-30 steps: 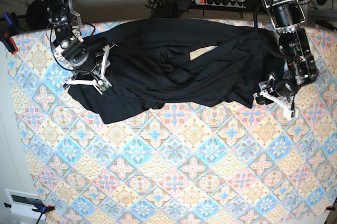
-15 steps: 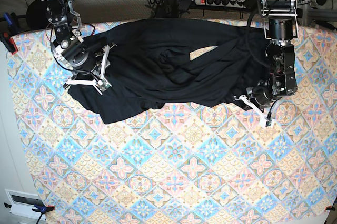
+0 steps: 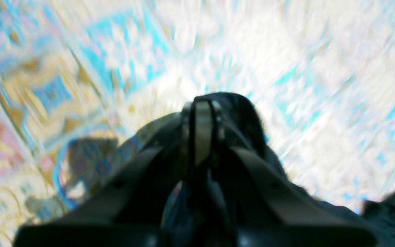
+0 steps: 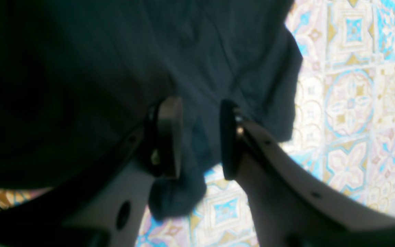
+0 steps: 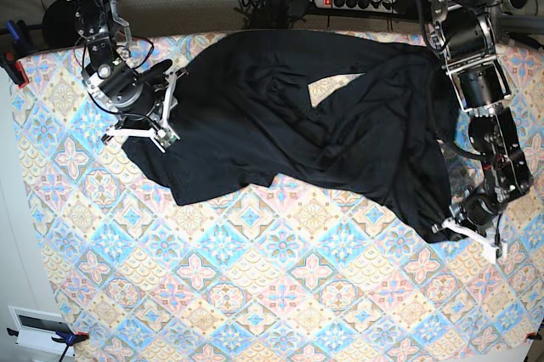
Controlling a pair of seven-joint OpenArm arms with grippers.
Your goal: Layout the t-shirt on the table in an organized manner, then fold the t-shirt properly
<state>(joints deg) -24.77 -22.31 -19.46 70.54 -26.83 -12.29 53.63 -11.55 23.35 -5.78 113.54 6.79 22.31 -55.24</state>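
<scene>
The black t-shirt (image 5: 314,141) lies crumpled across the back half of the table (image 5: 280,277), stretched out to the front right. My left gripper (image 5: 459,232) is at that stretched corner, near the table's right edge. In the blurred left wrist view its jaws (image 3: 202,109) are shut, pinching black t-shirt fabric (image 3: 249,113). My right gripper (image 5: 170,120) stays at the shirt's left edge. In the right wrist view its fingers (image 4: 170,137) stand a little apart, with the t-shirt (image 4: 115,68) below showing through the empty gap of the right gripper (image 4: 201,137).
A power strip with cables (image 5: 357,1) runs behind the table's far edge. A clamp (image 5: 13,65) sits at the left edge and a white box (image 5: 38,328) lies off the front left corner. Patterned cloth (image 4: 348,103) shows beside the shirt.
The left gripper shut on the shirt's right corner and dragged it toward the front right, stretching the shirt out. The right arm stayed put at the left edge.
</scene>
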